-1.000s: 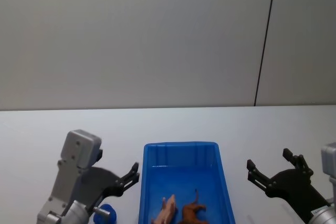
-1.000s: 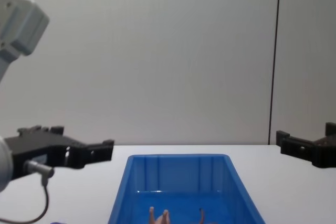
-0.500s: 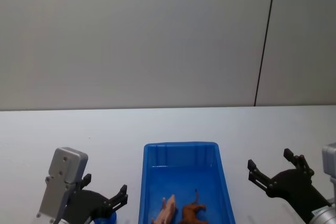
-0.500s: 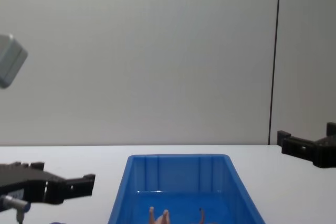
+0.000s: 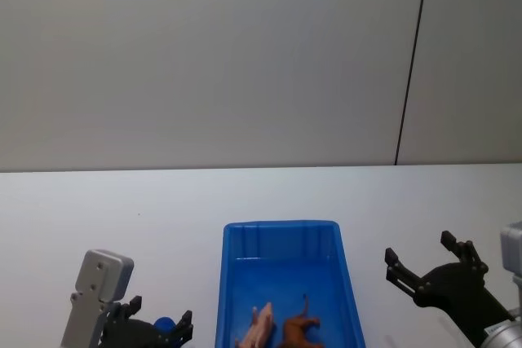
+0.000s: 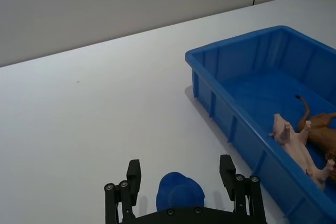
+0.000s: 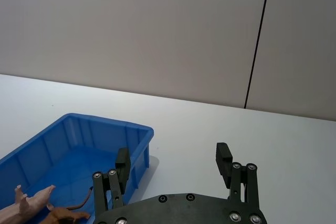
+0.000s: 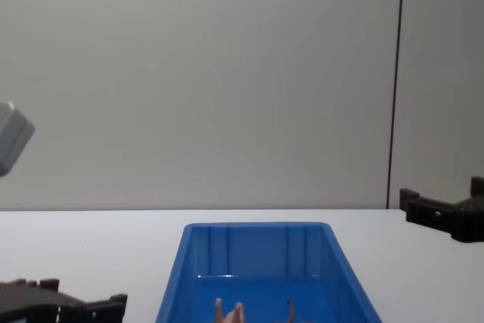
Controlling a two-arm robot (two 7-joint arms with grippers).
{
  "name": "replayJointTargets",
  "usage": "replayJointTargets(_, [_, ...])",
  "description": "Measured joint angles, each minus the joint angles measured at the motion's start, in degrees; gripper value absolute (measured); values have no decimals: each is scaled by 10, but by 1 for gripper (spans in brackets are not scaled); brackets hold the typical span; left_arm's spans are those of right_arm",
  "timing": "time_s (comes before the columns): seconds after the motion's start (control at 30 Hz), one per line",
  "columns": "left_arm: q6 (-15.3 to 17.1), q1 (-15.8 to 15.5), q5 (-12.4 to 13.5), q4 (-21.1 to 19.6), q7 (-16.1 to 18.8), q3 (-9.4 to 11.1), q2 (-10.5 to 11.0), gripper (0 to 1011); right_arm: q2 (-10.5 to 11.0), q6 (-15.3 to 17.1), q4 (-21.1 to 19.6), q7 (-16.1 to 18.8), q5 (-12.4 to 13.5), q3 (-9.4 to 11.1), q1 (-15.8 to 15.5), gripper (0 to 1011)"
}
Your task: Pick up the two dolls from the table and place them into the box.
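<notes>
Both dolls are in the blue box [image 5: 281,238], lying on its floor at the near end. Pink doll [image 5: 259,328] lies on its side, legs sticking out; brown doll [image 5: 298,329] is just beside it on the robot's right, touching or nearly so, thin tail pointing up toward the far wall. Left wrist view shows the same pair: pink doll [image 6: 296,146] against the brown one [image 6: 321,136]. Chest view catches just the pink legs [image 8: 229,312] and the brown tail over the near edge of frame.

Box sits on the white surface [image 5: 163,201], centred in front of the robot, long axis running away from it.

Left hand [image 5: 155,333] is low over the surface, left of the box, fingers spread wide, holding nothing. A small blue round object [image 6: 180,193] lies on the surface between its fingers in the left wrist view.

Right hand [image 5: 428,266] hovers right of the box, clear of it, fingers wide apart, empty.
</notes>
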Motion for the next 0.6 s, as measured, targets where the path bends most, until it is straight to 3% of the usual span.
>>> replayJointTargets(0.17, [0, 0, -2, 12, -7, 0, -4, 860, 0, 0, 0, 0, 0, 0, 0, 1001])
replayJointTargets(0.6, [-3, 6, -8, 34, -12, 1, -9, 442, 0, 0, 0, 0, 0, 0, 0, 1001])
